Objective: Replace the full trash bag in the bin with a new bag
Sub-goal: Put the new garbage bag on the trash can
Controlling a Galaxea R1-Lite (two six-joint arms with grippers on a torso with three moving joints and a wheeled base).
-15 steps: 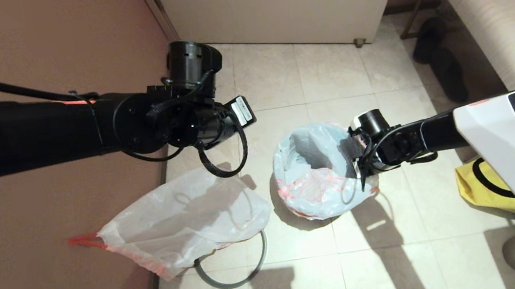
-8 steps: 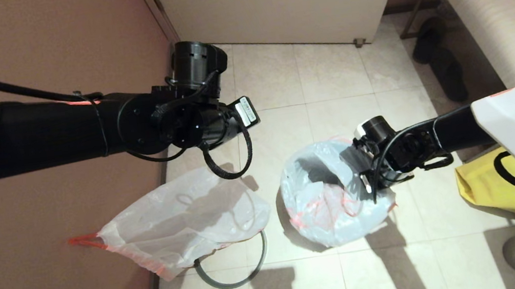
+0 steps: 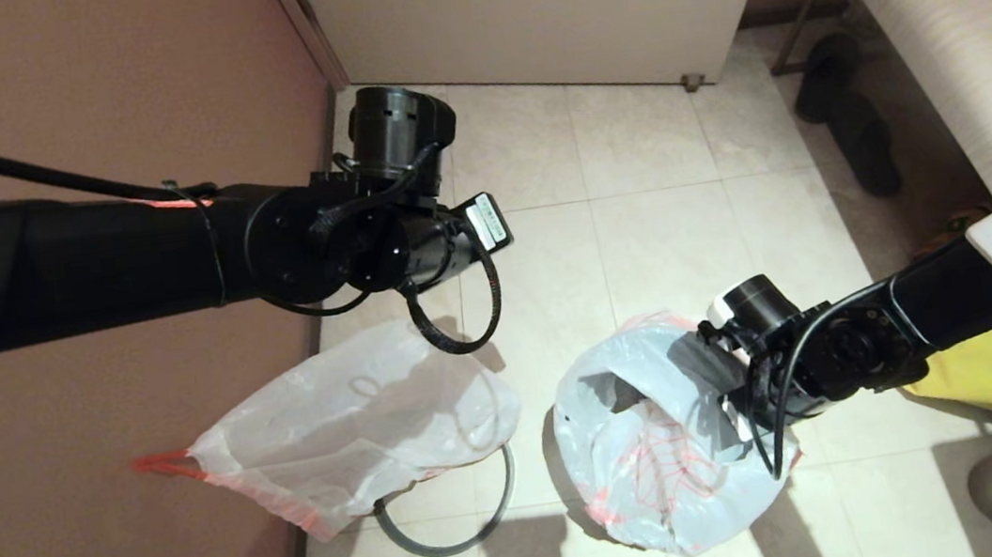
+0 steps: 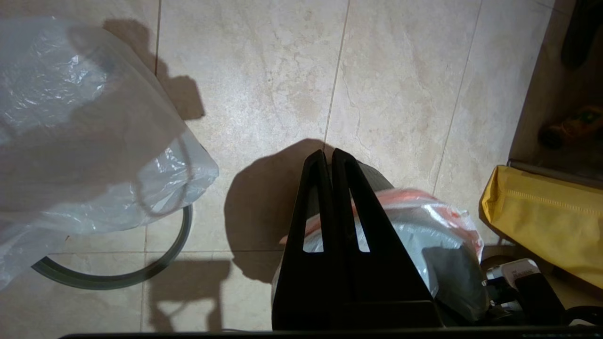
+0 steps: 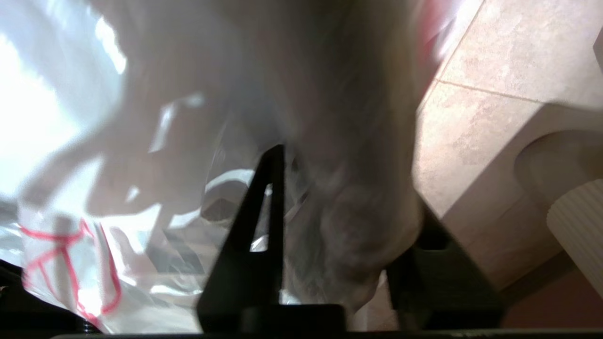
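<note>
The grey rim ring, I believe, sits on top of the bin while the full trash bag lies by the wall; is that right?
Not quite: the grey rim ring lies on the floor, partly under the full trash bag, which does lie by the wall. The head view shows it.

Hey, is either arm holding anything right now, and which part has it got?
The right gripper holds nothing: its jaws are open around the new bag's upper rim film, over the bin. The left gripper, jaws shut, holds nothing.
</note>
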